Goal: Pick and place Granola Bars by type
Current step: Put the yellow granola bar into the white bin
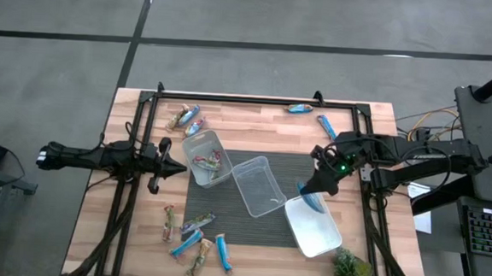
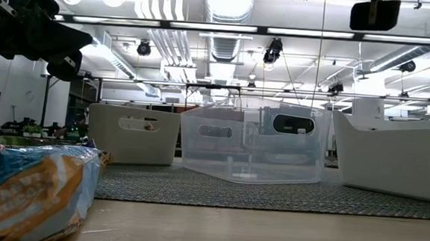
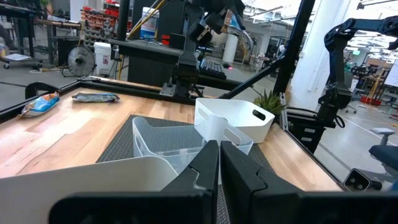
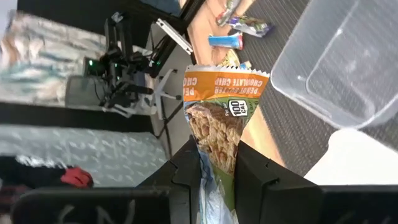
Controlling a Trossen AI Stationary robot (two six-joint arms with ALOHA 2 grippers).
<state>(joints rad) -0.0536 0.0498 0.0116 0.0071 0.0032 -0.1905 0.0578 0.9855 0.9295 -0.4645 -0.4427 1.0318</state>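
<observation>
My right gripper (image 1: pixel 320 182) hangs over the far rim of the white tub (image 1: pixel 324 239), shut on a granola bar (image 4: pixel 222 109) with an orange-tan and blue wrapper. My left gripper (image 1: pixel 172 168) is shut and holds nothing; it sits level beside the left tub (image 1: pixel 196 143), which has a few bars in it. The middle clear tub (image 1: pixel 260 187) lies between the other two. Loose bars lie flat on the wood by the far edge (image 1: pixel 184 117) (image 1: pixel 300 108) and by the near edge (image 1: pixel 193 239). One bar (image 2: pixel 31 184) shows close up in the low view. My right gripper pinches the granola bar near its middle between its two fingers (image 4: pixel 186 169), with the bar running on along the fingers and past their tips. The bar is lifted clear and slants down from the gripper above the white tub (image 1: pixel 311 198).
A small green plant (image 1: pixel 351 269) stands at the near right corner beside the white tub. A dark mat (image 1: pixel 289 168) lies under the tubs. Black frame rails (image 1: pixel 240 97) run along the far edge and the sides. Bare wood shows at the near left (image 1: pixel 120 233).
</observation>
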